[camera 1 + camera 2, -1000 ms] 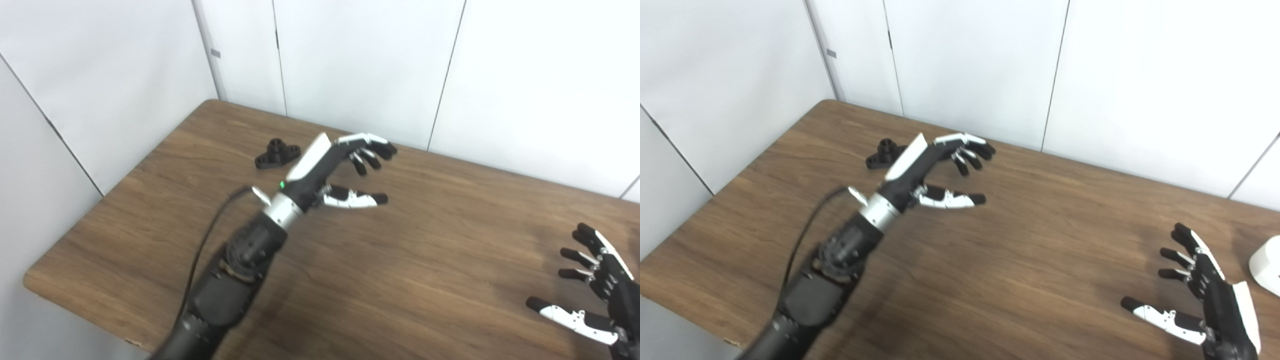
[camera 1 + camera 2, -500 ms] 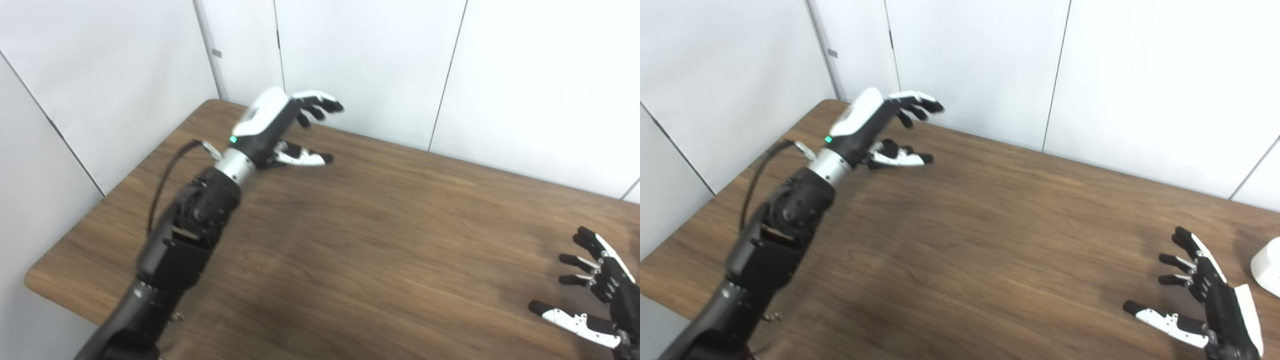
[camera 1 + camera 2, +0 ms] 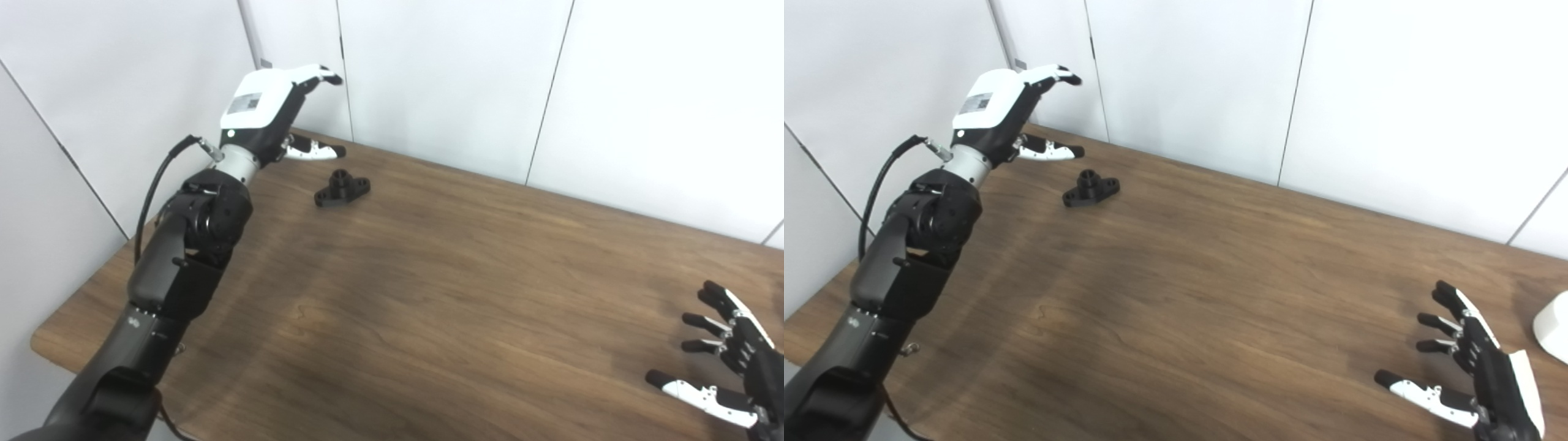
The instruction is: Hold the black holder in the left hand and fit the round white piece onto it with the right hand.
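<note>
Reaching for the black holder [image 3: 342, 188] on the table [image 3: 465, 288].
I keep my left robot hand [image 3: 269, 110] spread, lowering squarely; right robot hand [image 3: 1476, 373] spread, empty.

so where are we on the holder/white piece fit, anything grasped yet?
Nothing is done. The black holder lies loose on the table, untouched. The left hand is open, raised near the table's far left corner, beyond the holder. The right hand is open and empty at the near right, and the round white piece sits beside it at the picture's edge. Both grasps and the fit remain.
</note>
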Controlling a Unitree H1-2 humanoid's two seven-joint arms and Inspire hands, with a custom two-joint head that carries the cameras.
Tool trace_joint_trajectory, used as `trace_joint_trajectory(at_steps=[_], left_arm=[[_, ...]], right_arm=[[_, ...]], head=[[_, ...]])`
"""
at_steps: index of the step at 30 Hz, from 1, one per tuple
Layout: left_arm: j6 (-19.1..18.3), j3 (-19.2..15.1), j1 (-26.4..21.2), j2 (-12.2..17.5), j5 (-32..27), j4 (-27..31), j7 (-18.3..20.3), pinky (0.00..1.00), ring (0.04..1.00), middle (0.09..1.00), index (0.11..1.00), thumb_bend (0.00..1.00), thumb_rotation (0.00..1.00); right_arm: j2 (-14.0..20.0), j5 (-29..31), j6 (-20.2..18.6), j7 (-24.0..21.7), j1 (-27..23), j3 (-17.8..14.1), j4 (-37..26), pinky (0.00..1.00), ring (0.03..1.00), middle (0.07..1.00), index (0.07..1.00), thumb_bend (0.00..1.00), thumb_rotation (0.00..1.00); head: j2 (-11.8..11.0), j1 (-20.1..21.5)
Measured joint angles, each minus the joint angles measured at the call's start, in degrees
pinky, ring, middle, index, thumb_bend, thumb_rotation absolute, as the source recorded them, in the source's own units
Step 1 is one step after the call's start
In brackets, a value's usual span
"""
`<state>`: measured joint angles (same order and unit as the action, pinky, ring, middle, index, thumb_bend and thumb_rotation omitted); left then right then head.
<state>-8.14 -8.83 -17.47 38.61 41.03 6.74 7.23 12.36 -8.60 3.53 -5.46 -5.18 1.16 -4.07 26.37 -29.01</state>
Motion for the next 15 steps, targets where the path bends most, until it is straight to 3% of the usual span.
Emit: trace_joint_trajectory(at_steps=[5,10,15], left_arm=[[-3.94,0.85,0.02,2.12,2.47,-2.35,1.88,0.84,0.988,0.974,0.885,0.89,0.28],[-8.76,1.11,0.02,3.02,3.00,-2.91,4.55,0.98,1.000,1.000,0.915,0.95,0.33],[-11.93,2.45,-0.11,3.45,2.97,-3.97,7.48,1.00,1.000,1.000,0.922,1.00,0.41]], right_arm=[[0.00,-0.32,0.19,0.00,0.00,0.02,0.00,0.58,0.771,0.891,0.887,0.70,0.03],[0.02,-1.28,1.05,0.03,0.00,0.00,0.01,0.59,0.779,0.907,0.891,0.71,0.02],[0.02,-1.72,1.74,0.05,0.00,-0.05,0.20,0.59,0.778,0.927,0.899,0.70,0.03]], head=[[0.00,0.00],[0.00,0.09],[0.00,0.27]])
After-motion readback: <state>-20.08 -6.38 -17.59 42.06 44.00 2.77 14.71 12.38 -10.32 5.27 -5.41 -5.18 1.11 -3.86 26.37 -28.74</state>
